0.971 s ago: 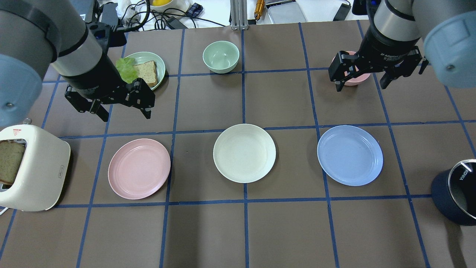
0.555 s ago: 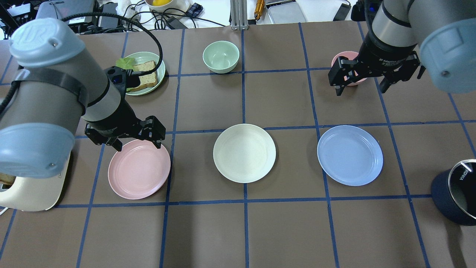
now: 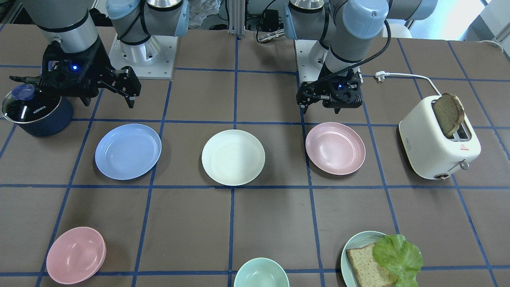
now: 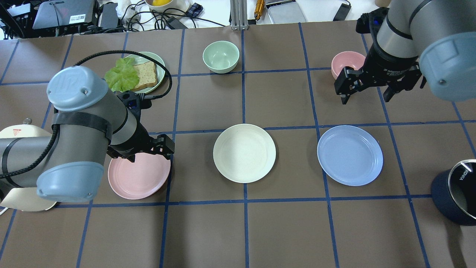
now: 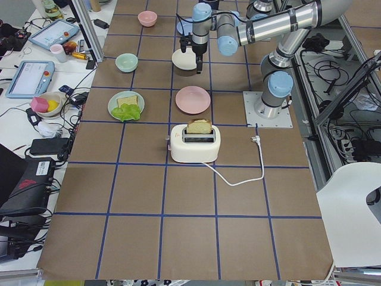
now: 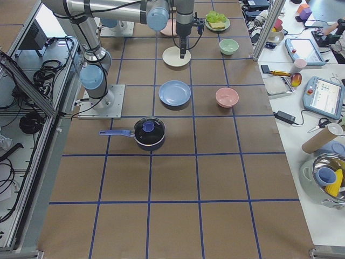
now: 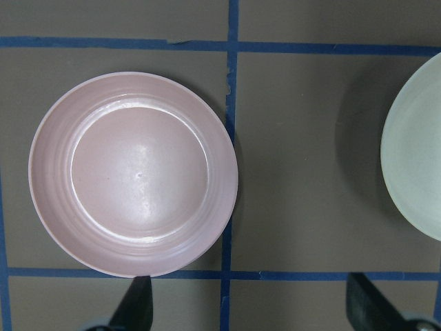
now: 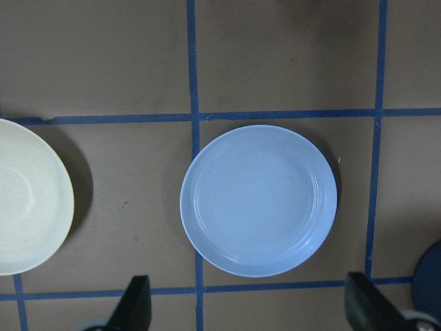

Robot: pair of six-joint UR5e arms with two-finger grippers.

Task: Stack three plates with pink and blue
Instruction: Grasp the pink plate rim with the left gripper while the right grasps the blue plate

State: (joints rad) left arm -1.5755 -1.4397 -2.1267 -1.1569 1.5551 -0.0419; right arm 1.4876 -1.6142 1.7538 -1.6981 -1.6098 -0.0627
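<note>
Hovering above the pink plate (image 4: 139, 180), the left gripper (image 4: 149, 154) points straight down from a bent arm, its jaws spread wide and holding nothing. The right gripper (image 4: 366, 97) hangs higher over the blue plate (image 4: 349, 155), also pointing down, wide open and empty. The white plate (image 4: 244, 153) lies between the other two, all three apart in a row on the table (image 4: 282, 230).

Left arm (image 4: 87, 128), right arm (image 4: 403, 28): grey tubes, pale-blue screwed joint caps (image 4: 76, 87); black left gripper (image 7: 249, 303), right gripper (image 4: 365, 98); black cable (image 4: 169, 80) strapped along left arm.
</note>
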